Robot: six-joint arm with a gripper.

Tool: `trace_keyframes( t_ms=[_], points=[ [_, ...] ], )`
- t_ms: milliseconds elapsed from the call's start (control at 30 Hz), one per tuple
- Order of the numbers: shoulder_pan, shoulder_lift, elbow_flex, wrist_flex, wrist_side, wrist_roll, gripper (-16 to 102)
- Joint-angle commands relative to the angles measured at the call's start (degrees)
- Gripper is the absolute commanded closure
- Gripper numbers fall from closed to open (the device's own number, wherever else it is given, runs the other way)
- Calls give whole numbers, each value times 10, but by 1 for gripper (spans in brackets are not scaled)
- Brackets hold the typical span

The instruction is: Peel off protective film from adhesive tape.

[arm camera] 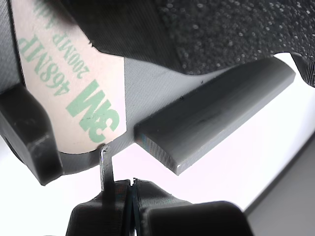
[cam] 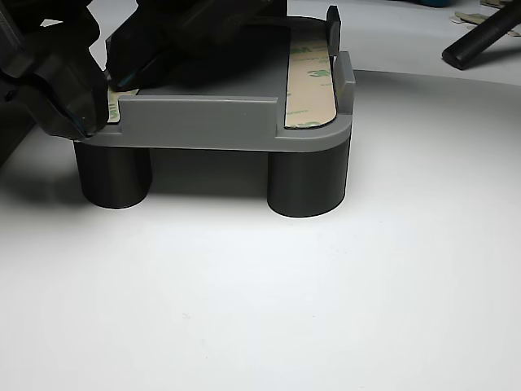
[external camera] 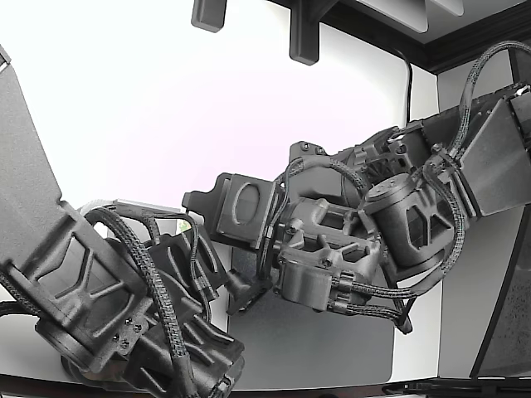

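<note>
The protective film (arm camera: 74,83) is a beige liner with green 3M print, lying flat on a grey part (arm camera: 147,81). In the wrist view my gripper (arm camera: 106,164) shows black fingers pressed together, ending in a thin metal tip. That tip touches the film's rounded corner at the part's edge. Whether the film is pinched cannot be told. In the other view the gripper (cam: 110,77) is at the same strip at the grey part's (cam: 203,122) left end. In the exterior view the arms hide the gripper and the tape.
A raised grey wall (arm camera: 211,115) runs beside the film. The part stands on dark cylinders (cam: 308,183) over a white table. A second liner strip (cam: 311,81) lies on its other end. Two black arms (external camera: 99,298) (external camera: 398,215) crowd over a dark mat (external camera: 315,340).
</note>
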Motion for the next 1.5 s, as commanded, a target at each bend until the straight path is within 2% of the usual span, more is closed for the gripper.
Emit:
trace_keyframes(
  t_ms=[0,1467],
  points=[
    [-4,9,-16,-2,2,0,96],
    [-4,4,-18,1,4,-3,96]
  ],
)
